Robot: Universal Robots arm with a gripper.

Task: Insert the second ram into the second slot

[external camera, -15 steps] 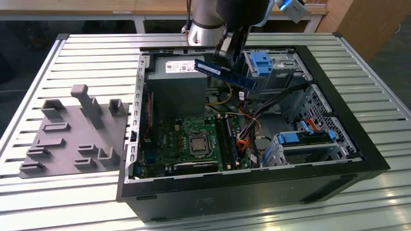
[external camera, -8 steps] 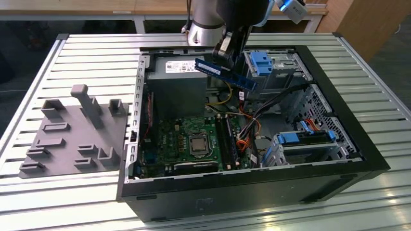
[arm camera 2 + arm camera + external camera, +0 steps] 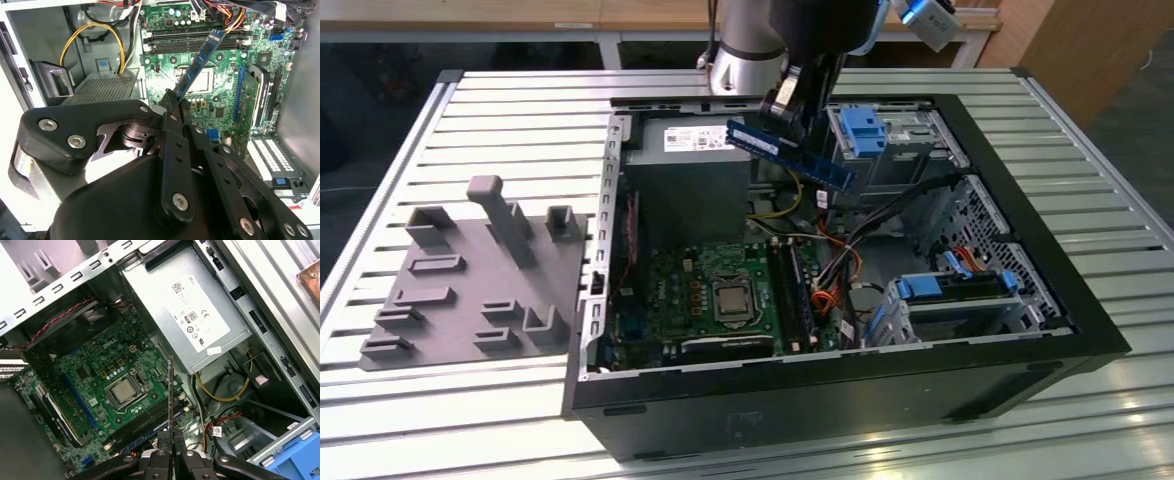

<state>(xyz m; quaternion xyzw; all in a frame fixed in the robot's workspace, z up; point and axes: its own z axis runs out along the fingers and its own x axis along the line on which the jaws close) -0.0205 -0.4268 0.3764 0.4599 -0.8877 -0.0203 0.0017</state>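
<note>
The jaws pinch the second ram (image 3: 790,153) near its middle, a thin blue stick with dark chips. In the exterior view it hangs tilted over the open computer case (image 3: 827,420), at 12 o'clock from the green motherboard (image 3: 720,295). Beyond it is the grey power supply (image 3: 687,180), whose white label carries small print.

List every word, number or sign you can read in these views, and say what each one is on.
Only a little is clear enough to quote.
On the power supply label: "DELL", "80" and "CE"; the other print is too small to read.
On the second ram: a white label strip, blurred.
On the motherboard: "DELL" in white lettering.
On the cable tag: print, unreadable.
</note>
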